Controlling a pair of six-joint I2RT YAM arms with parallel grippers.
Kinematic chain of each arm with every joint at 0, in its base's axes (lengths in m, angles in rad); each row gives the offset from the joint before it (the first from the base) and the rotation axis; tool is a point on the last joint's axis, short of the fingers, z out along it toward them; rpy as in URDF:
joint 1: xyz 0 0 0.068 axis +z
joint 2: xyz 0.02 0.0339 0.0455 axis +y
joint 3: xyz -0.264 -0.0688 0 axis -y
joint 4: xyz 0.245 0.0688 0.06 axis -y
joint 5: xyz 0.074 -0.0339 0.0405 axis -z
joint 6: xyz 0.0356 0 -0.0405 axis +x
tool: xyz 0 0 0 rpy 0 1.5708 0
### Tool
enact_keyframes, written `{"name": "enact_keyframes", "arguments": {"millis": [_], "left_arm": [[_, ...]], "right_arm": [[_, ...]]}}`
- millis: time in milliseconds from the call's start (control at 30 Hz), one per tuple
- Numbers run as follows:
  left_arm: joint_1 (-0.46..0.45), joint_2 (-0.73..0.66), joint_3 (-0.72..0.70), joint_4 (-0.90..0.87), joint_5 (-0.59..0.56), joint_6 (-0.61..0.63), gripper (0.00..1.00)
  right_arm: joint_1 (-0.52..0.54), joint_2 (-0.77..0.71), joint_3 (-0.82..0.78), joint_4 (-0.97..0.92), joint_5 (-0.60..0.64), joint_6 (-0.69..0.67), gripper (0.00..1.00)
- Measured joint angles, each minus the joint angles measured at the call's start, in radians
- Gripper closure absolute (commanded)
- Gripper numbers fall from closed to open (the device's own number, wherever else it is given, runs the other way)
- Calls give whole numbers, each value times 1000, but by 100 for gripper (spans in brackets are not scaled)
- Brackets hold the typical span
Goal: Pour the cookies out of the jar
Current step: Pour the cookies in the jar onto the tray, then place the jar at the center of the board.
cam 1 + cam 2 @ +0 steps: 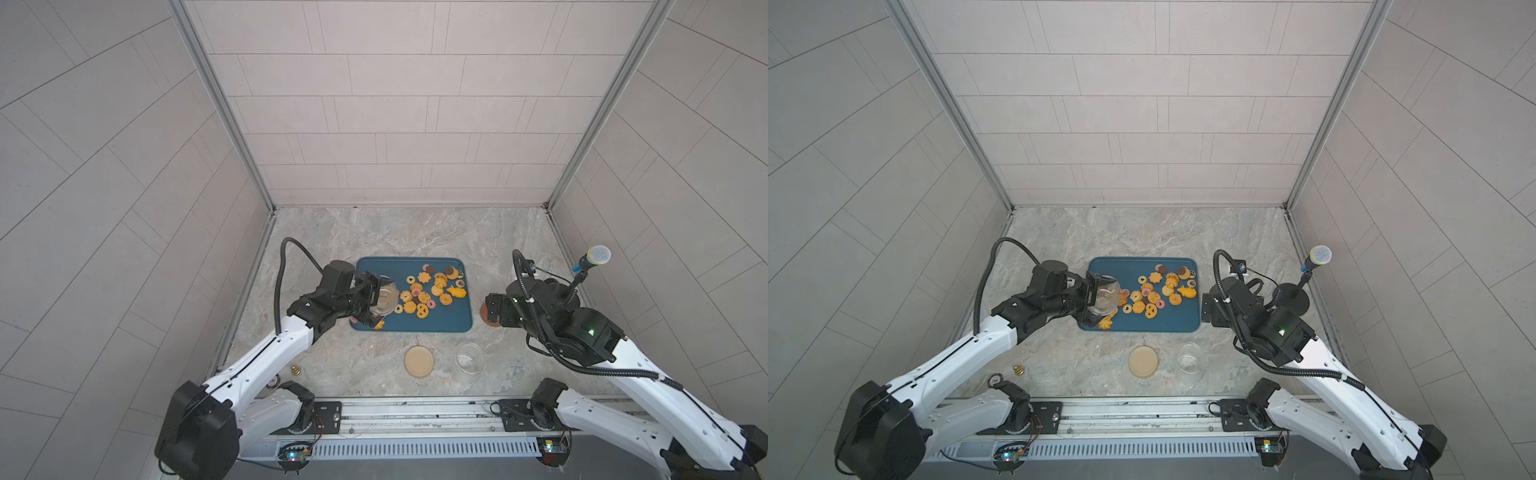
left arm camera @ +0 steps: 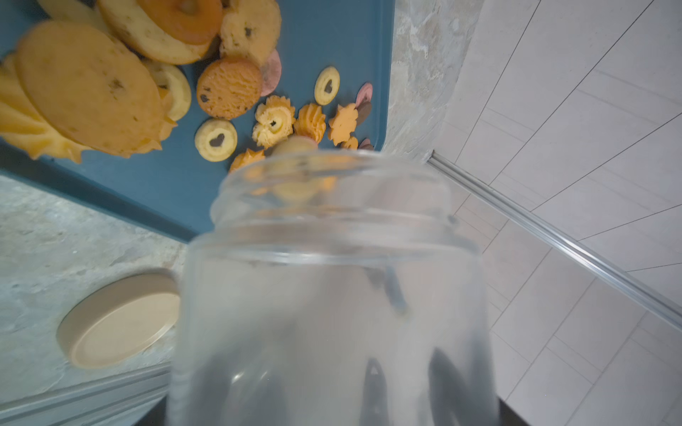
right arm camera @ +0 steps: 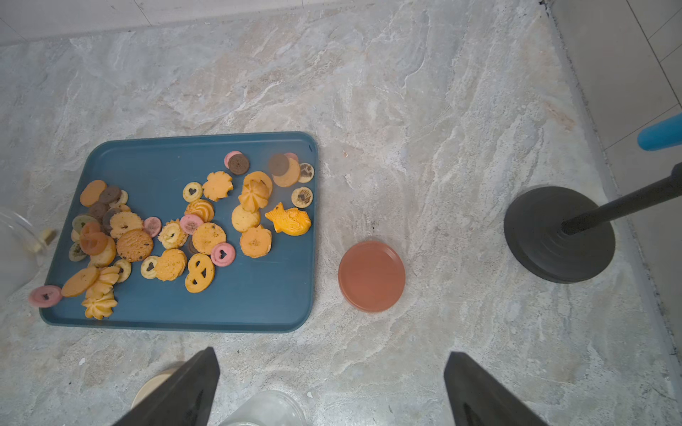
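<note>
Mostly golden-orange cookies [image 3: 208, 238], some pink, some brown, clear jar [image 2: 332, 295] tilted

golden-orange, pink and brown cookies [image 3: 208, 238], teal tray [image 3: 258, 302], beige lid [image 1: 419, 361], terracotta lid [image 3: 371, 276]

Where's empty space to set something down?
Bare counter lies between the blue tray and the back wall. The tray's near right corner is free. Cookies crowd its left and middle; a beige lid and empty jar sit in front.
</note>
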Motion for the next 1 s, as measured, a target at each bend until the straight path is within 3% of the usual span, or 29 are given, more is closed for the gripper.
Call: {"name": "enact_keyframes", "arguments": {"millis": [167, 367, 600, 700, 800, 1000], "left_arm": [[-19, 34, -67, -52, 1, -41, 100], [-21, 26, 139, -83, 3, 15, 100], [-20, -26, 150, -101, -11, 130, 100], [-14, -26, 168, -147, -19, 277, 100], [-17, -42, 248, -236, -64, 509, 100], [-21, -296, 253, -193, -158, 906, 100]], "right_arm": [[0, -1, 0, -1, 1, 0, 1], [0, -2, 0, -1, 0, 5, 1], [0, -7, 2, -4, -8, 7, 1], [0, -6, 18, -4, -31, 6, 1], [0, 0, 52, 3, -79, -1, 4], [0, 31, 108, 62, -225, -9, 7]]}}
